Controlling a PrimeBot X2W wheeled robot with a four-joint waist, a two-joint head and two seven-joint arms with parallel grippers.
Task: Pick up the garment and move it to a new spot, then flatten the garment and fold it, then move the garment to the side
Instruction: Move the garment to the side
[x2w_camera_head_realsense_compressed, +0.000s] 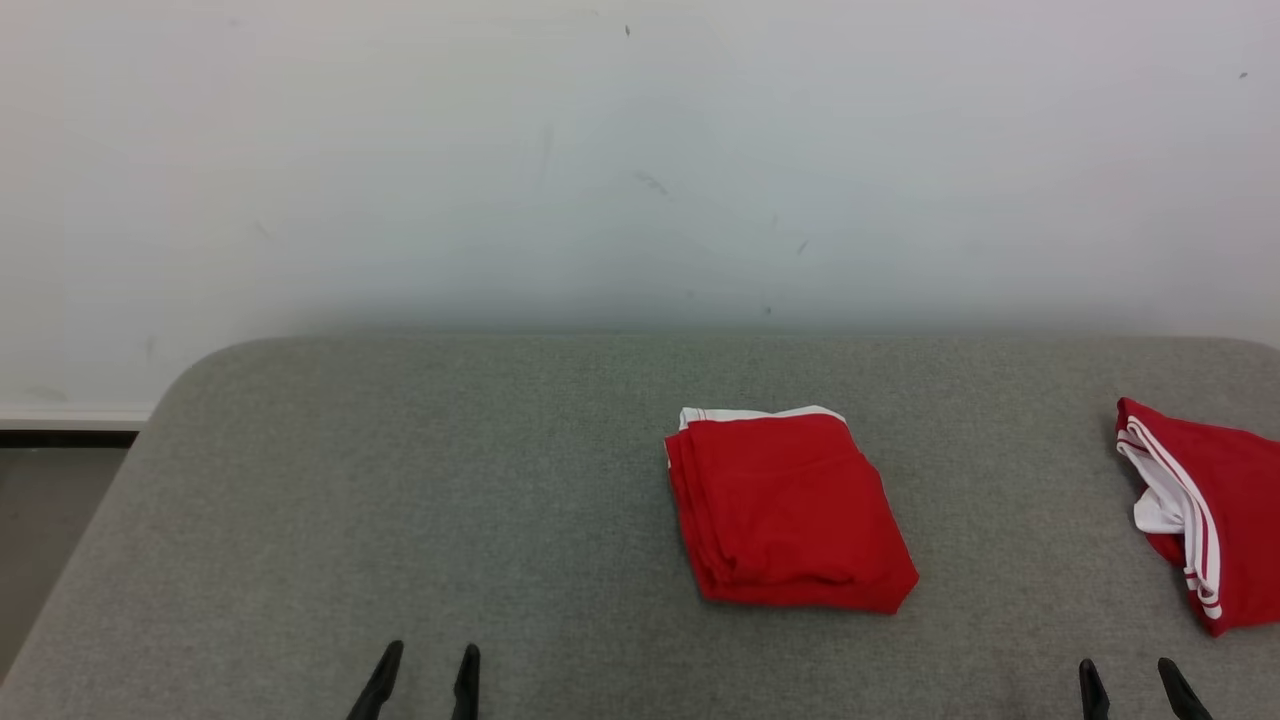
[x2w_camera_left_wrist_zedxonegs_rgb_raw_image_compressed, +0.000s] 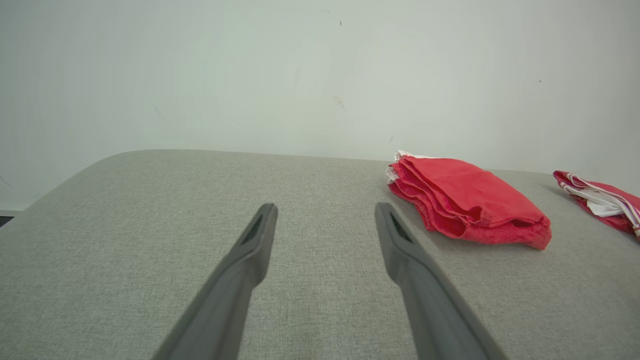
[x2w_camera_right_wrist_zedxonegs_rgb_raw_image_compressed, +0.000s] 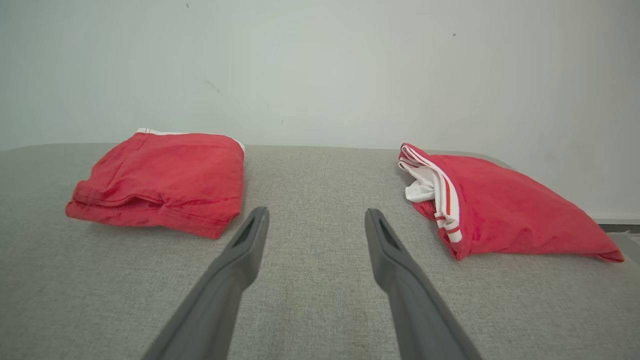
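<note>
Left gripper (x2w_camera_head_realsense_compressed: 432, 652) spread, empty, low left. Garment (x2w_camera_head_realsense_compressed: 790, 510) lies folded mid-table (x2w_camera_head_realsense_compressed: 400, 480); soft, light, probably slumps when lifted, so pinch all layers at its near edge. Right gripper (x2w_camera_head_realsense_compressed: 1127, 665) spread, empty; second garment (x2w_camera_head_realsense_compressed: 1210, 510) far right

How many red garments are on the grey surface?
2. One folded garment lies right of centre; a striped garment sits at the far right, cropped in the head view. Nothing appears hidden.

I see bright, even, diffuse light. Soft shadows hug the folded garment (x2w_camera_right_wrist_zedxonegs_rgb_raw_image_compressed: 160, 180). My wrist views bow the table (x2w_camera_left_wrist_zedxonegs_rgb_raw_image_compressed: 150, 170) edge; near fingers (x2w_camera_left_wrist_zedxonegs_rgb_raw_image_compressed: 240, 280) seem slightly blurred.
</note>
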